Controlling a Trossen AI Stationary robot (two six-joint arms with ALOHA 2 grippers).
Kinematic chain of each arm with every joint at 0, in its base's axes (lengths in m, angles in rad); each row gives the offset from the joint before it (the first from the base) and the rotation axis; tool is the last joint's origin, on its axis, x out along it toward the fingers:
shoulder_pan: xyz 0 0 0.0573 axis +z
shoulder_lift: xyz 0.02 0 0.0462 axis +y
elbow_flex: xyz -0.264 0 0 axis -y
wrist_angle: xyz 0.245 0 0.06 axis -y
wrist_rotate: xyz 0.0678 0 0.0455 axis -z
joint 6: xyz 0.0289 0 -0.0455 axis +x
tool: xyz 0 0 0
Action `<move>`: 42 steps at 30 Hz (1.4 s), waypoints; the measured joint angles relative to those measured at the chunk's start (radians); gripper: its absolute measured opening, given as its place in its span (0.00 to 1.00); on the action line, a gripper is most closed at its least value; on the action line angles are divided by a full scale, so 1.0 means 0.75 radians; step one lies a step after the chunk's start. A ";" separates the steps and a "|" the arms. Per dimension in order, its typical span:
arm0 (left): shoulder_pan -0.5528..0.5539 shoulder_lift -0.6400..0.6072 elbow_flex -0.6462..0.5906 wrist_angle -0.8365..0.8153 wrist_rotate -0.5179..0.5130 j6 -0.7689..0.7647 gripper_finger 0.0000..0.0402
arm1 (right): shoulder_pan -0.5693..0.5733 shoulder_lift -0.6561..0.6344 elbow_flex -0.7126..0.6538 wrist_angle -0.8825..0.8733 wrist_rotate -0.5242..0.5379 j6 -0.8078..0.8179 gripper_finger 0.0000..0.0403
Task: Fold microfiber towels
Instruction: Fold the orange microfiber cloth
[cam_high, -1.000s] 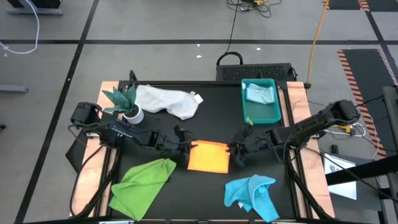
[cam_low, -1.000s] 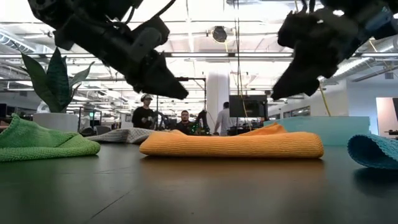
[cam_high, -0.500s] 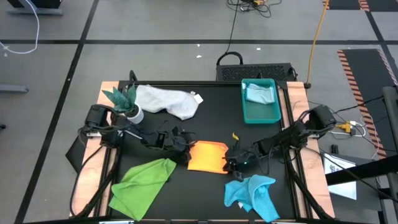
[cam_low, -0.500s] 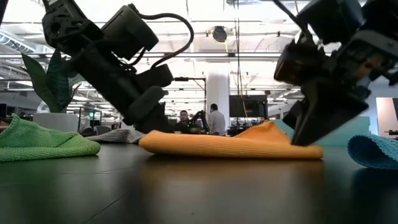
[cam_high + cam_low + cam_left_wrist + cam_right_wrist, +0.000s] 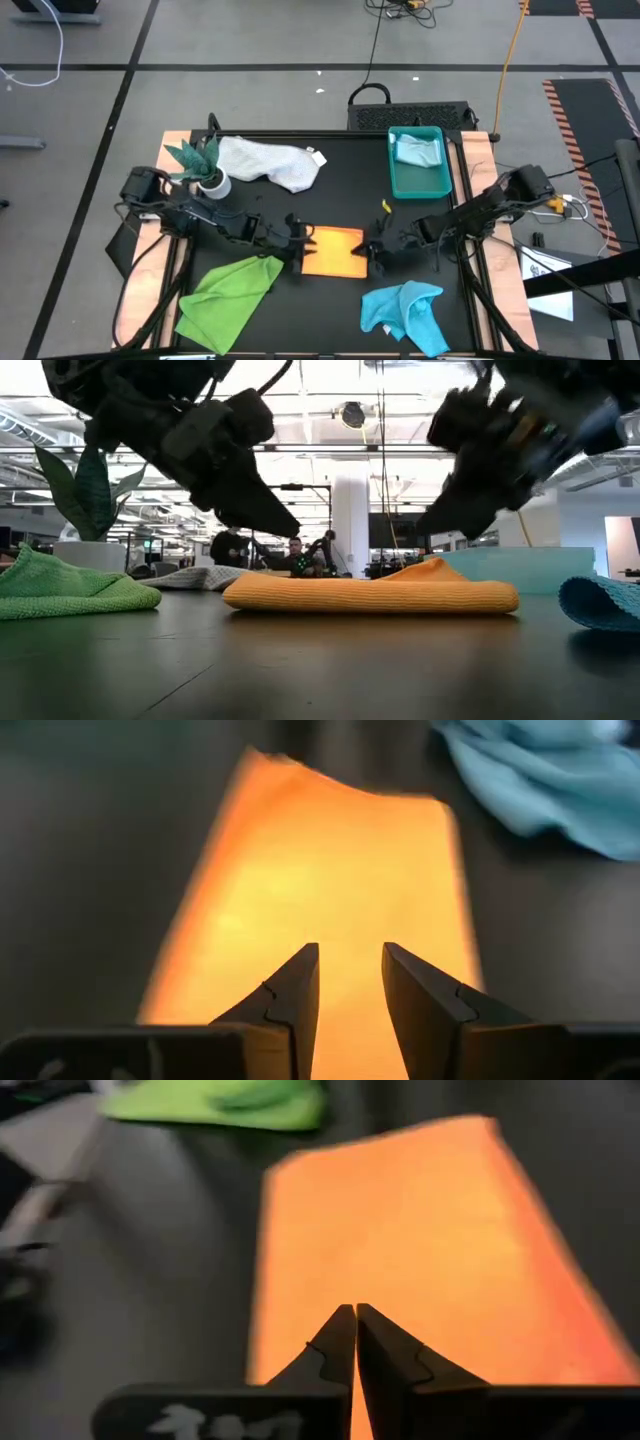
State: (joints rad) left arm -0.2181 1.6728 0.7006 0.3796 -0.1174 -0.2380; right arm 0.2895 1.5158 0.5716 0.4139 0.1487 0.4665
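Both claws have lifted off the orange towel (image 5: 334,251) since half a second ago, when they pressed down at its two ends. The right claw (image 5: 379,256) has snapped fully shut and grips nothing; in its wrist view the fingertips (image 5: 355,1342) meet with only orange cloth spread beyond them. It hangs just off the towel's right edge, at centre frame in the high view. The left claw (image 5: 297,243) hovers at the opposite, left edge, its fingers (image 5: 298,992) about half parted and empty, with the towel lying ahead of them. Folded flat, the towel sits mid-worktop (image 5: 340,200) with its long axis running left to right between the two claws, each about equally near its own end. Any next fold or lift looks to start from those short ends. Elsewhere, the green towel (image 5: 230,297) lies lower left, the turquoise (image 5: 407,314) lower right, the white (image 5: 268,160) upper left.
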 joint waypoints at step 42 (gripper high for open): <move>0.263 -0.138 -0.004 -0.213 -0.021 0.280 0.29 | 0.141 0.212 0.031 0.405 -0.147 -0.160 0.00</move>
State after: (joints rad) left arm -0.0207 1.5695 0.6976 0.2201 -0.1329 -0.0281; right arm 0.3950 1.6748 0.5945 0.7176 0.0387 0.3462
